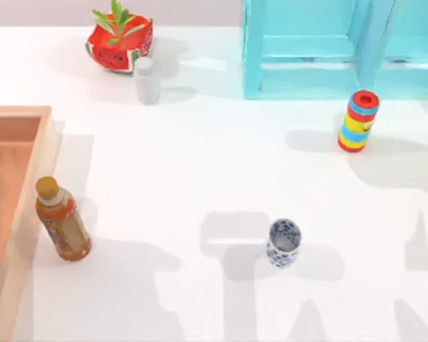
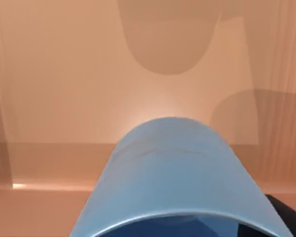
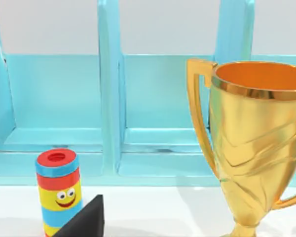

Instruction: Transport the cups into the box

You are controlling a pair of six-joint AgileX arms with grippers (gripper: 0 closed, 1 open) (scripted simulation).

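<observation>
White counter [image 1: 200, 164], seen from above, carries the following.

Cups, two. One white cup with blue floral pattern [image 1: 283, 243], upright on the counter right of centre, well apart from the box. One blue cup [image 2: 175, 182], close before the left wrist camera, its rim toward the lens, above the orange-tan floor of the box [image 2: 79, 74].

Box, one: light wood, shallow, at the counter's left edge [image 1: 44, 142].

Bottles, two. One amber drink bottle with yellow cap [image 1: 61, 219], just beside the box's right wall, upright. One small white bottle [image 1: 147, 80], near the back.

Watermelon-shaped planter, one [image 1: 119, 40], green leaves, just behind the white bottle.

Striped red-yellow-blue cylinder, one [image 1: 359, 121], with a smiling face, in front of the turquoise cabinet [image 1: 321, 50].

Gold trophy, one [image 3: 251, 143], in the right wrist view, beside the cylinder.

Left tool: I cannot tell its state. Right tool: a dark finger [image 3: 84, 222] shows near the cylinder; state cannot be told.
</observation>
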